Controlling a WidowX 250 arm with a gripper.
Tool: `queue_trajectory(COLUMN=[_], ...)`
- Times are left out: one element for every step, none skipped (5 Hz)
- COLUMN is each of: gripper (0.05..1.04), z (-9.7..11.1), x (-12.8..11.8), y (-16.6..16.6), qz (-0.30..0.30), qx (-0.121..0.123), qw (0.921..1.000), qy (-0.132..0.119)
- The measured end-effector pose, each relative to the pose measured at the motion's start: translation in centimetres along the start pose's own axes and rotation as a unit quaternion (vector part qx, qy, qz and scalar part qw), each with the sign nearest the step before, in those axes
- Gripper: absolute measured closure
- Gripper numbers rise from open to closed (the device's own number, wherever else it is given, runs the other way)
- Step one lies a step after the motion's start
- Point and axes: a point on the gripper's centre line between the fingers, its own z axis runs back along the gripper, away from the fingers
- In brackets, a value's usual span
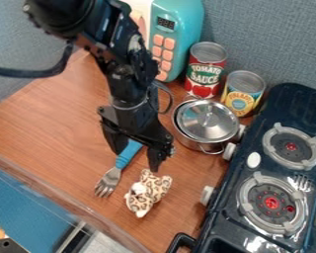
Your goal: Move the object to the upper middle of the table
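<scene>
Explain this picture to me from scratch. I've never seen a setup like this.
The black machine coming in from the upper left is a robot arm. The part at its end is its gripper, a kind of two-fingered hand. The single picture comes from a fixed camera looking down at a slant.

On the wooden table lie a fork with a blue handle and, beside it, a small spotted plush toy. Farther back stand a lidded metal pot, a red can and a yellow-labelled can, with a turquoise toy microwave behind. On the right is a black stove.

The gripper's fingers are apart and seem to hold nothing; the fork's handle shows between them.
</scene>
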Motion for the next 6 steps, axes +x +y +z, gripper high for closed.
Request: queue_trajectory(gripper=[0.083, 0.083, 0.083, 0.083, 0.133, 0.390], z=[-1.2, -3.2, -4.9, -6.3, -6.9, -6.9], x=[-0.7, -1.8, -2.7, -3.1, -2.8, -2.7], y=[-1.9, -3.0, -3.0, -2.8, -2.8, -2.4], qz=[-0.037, -0.064, -0.072, -0.070, -0.068, -0.058], qx=[-0.018, -0.019, -0.015, -0.007, -0.005, -0.002], qw=[0.9990, 0.9967, 0.9948, 0.9935, 0.9932, 0.9944], qy=[0.016, 0.045, 0.070, 0.090, 0.095, 0.088])
